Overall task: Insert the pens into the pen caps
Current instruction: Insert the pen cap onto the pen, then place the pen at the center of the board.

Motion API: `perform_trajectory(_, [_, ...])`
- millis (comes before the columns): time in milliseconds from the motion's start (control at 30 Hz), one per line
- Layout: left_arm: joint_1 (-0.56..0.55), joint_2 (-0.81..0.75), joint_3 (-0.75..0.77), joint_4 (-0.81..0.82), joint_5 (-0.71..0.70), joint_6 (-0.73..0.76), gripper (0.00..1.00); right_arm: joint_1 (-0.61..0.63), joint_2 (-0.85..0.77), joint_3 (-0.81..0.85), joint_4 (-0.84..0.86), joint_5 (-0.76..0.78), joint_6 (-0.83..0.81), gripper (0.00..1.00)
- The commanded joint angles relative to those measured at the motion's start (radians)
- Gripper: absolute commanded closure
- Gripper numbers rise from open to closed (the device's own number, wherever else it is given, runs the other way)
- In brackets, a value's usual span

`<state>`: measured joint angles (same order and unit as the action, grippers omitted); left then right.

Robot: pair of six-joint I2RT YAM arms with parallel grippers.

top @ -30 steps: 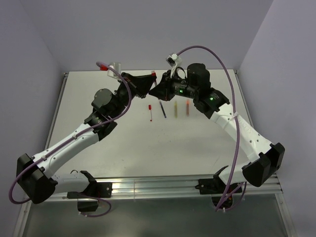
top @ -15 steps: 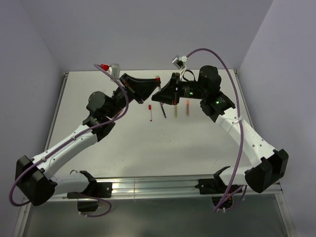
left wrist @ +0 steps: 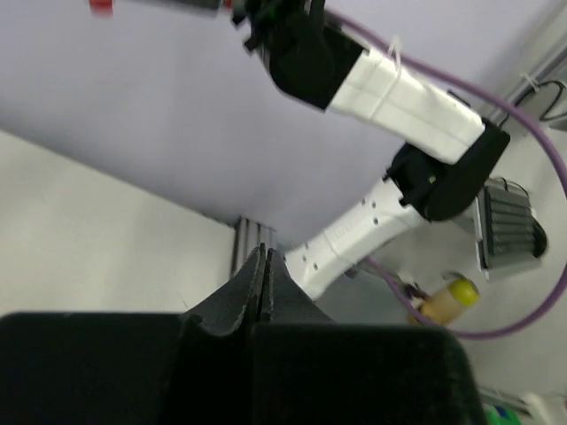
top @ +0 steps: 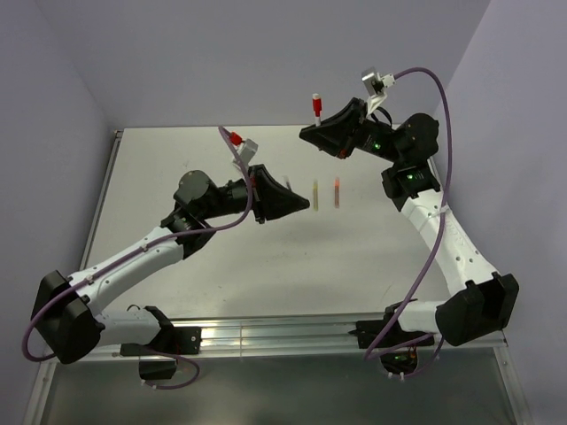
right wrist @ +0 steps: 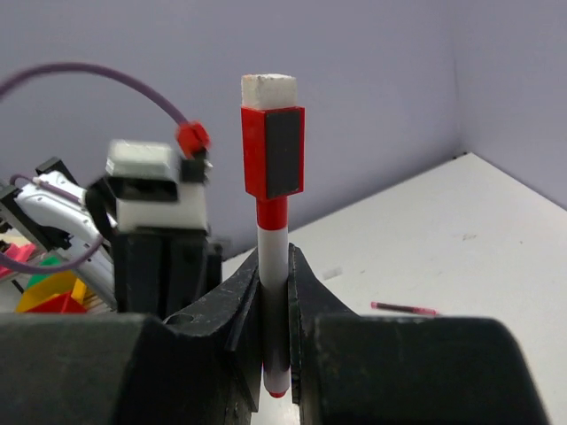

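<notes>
My right gripper (top: 316,131) is raised over the far side of the table, shut on a white-barrelled pen (top: 315,112) that stands upright with a red cap (right wrist: 273,163) on its top end. In the right wrist view the pen (right wrist: 273,274) sits between the jaws of the right gripper (right wrist: 275,292). My left gripper (top: 301,205) hangs over the table's middle, shut and empty, its jaws pressed together in the left wrist view (left wrist: 266,266). An olive-yellow pen (top: 315,190) and an orange pen (top: 336,191) lie side by side on the table. A dark red pen (right wrist: 403,308) lies flat too.
The white table (top: 266,266) is walled in by lavender panels, with a metal rail (top: 266,332) along its near edge. Purple cables (top: 434,221) loop off both arms. The left arm's wrist camera block (right wrist: 158,195) shows close behind the held pen.
The left gripper let go at the pen's cap end, closed and swung right and nearer, over the table's middle. The right gripper rose up and to the right with the capped pen.
</notes>
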<state>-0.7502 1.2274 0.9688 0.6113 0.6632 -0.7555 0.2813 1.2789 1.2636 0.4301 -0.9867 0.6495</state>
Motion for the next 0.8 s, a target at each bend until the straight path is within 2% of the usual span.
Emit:
perform_trajectory(0, [-0.001,0.012,-0.002,-0.021,0.170,-0.034,1.00,0.004,0.008,0.046,0.141,0.031,0.053,1.00])
perform_trajectory(133, [0.002,-0.002,0.019,-0.100,0.099,0.010,1.00,0.004,0.002,0.054,0.095,0.031,0.012,1.00])
perform_trajectory(267, [0.040,-0.023,0.067,-0.264,0.018,0.070,0.98,0.002,-0.016,0.063,-0.008,0.071,-0.050,1.00])
perform_trajectory(300, [0.078,-0.037,0.062,-0.284,0.003,0.068,0.88,0.004,-0.016,0.077,-0.034,0.082,-0.074,1.00])
perform_trajectory(400, [0.149,-0.110,0.051,-0.303,-0.053,0.073,0.76,0.004,-0.018,0.085,-0.094,0.089,-0.085,1.00])
perform_trajectory(433, [0.204,-0.138,0.059,-0.318,-0.063,0.071,0.66,0.004,-0.023,0.070,-0.096,0.091,-0.074,1.00])
perform_trajectory(467, [0.230,-0.149,0.068,-0.321,-0.065,0.076,0.62,0.006,-0.033,0.059,-0.094,0.085,-0.070,1.00])
perform_trajectory(500, [0.264,-0.152,0.103,-0.335,-0.076,0.094,0.54,0.009,-0.041,0.045,-0.093,0.086,-0.068,1.00])
perform_trajectory(633, [0.288,-0.114,0.203,-0.354,-0.068,0.113,0.48,0.064,-0.059,0.049,-0.255,0.149,-0.177,1.00])
perform_trajectory(767, [0.298,-0.069,0.298,-0.321,-0.054,0.102,0.43,0.131,-0.059,0.062,-0.321,0.203,-0.237,1.00])
